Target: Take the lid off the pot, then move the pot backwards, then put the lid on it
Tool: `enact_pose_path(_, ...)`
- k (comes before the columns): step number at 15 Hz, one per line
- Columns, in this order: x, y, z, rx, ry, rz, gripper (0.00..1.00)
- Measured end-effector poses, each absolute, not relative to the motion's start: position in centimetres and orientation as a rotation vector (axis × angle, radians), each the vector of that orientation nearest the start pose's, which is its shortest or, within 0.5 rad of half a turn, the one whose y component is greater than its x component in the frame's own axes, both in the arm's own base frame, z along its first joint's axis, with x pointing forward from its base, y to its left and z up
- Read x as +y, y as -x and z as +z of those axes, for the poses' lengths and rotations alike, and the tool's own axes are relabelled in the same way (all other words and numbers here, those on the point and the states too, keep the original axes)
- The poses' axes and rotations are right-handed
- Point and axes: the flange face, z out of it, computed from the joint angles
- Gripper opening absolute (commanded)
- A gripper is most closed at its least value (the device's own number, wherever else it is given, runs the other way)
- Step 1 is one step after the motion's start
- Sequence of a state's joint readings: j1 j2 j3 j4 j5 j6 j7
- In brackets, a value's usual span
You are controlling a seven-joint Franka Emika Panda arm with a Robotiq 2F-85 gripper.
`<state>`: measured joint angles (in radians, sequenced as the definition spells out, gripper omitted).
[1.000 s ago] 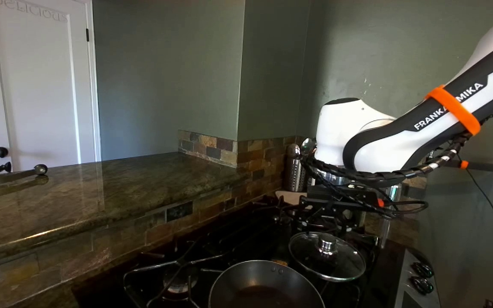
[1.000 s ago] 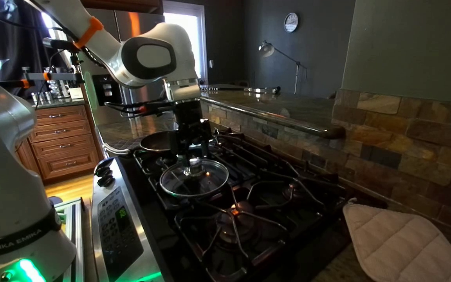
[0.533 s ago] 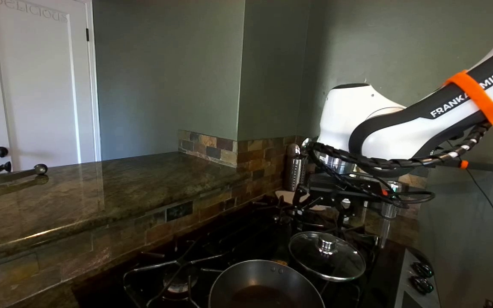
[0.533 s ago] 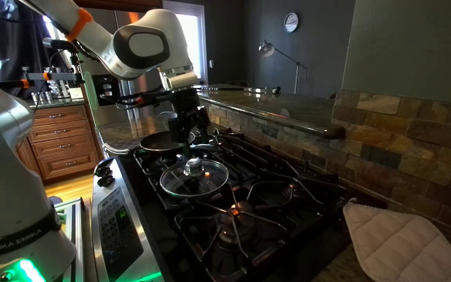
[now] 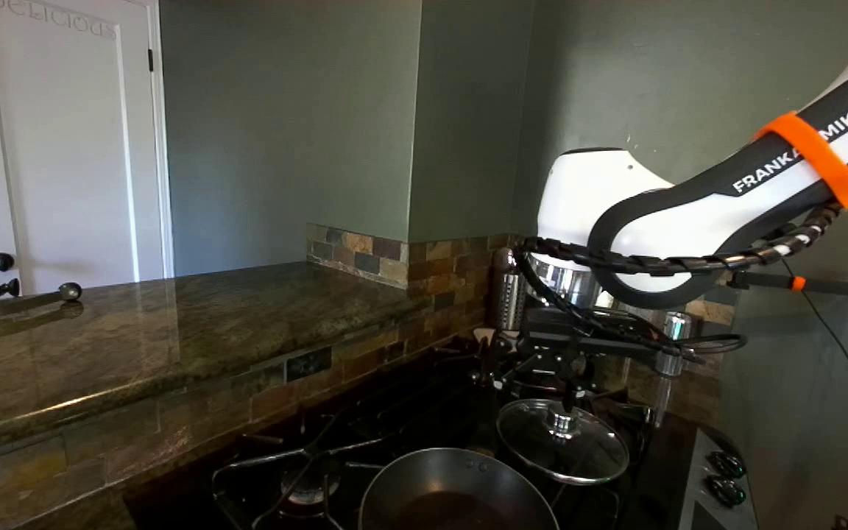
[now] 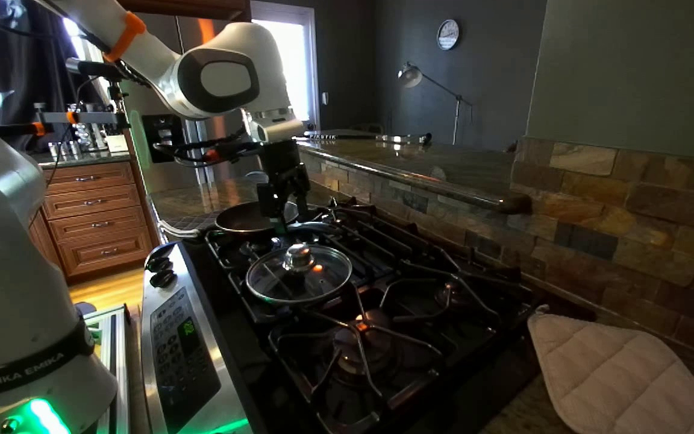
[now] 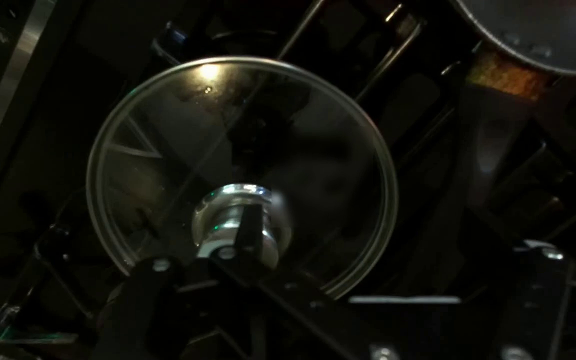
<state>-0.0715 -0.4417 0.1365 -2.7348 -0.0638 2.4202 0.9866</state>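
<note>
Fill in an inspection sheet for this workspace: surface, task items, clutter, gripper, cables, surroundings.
Surface: black stovetop with metal grates
Pot: uncovered, on the stovetop
Lid: on the grates beside the pot, knob upward
Clutter: quilted pad and steel canister near the stovetop
Gripper: open, near the lid, holding nothing
Cables: black bundle along the robot arm
Surroundings: white door, wall clock, lamp

The arm [image 6: 28, 337] reads FRANKA EMIKA [image 6: 18, 371]; the door [image 5: 67, 147], seemingly, DELICIOUS [image 5: 52, 18].
</note>
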Motion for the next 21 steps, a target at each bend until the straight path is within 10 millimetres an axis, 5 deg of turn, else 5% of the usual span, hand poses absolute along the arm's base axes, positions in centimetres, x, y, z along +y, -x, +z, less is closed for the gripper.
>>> enact_pose_path(16, 5.1, -42.8, 34.8, 1.152, 2.948, -0.193, 1.00)
enact_pose_path(17, 5.3, -43.0, 34.6, 1.145, 2.957, -0.188, 0.92)
enact_pose_path(18, 5.4, -43.1, 34.3, 1.138, 2.967, -0.182, 0.73)
enact_pose_path(21, 5.7, -43.4, 33.3, 1.123, 2.991, -0.160, 0.49)
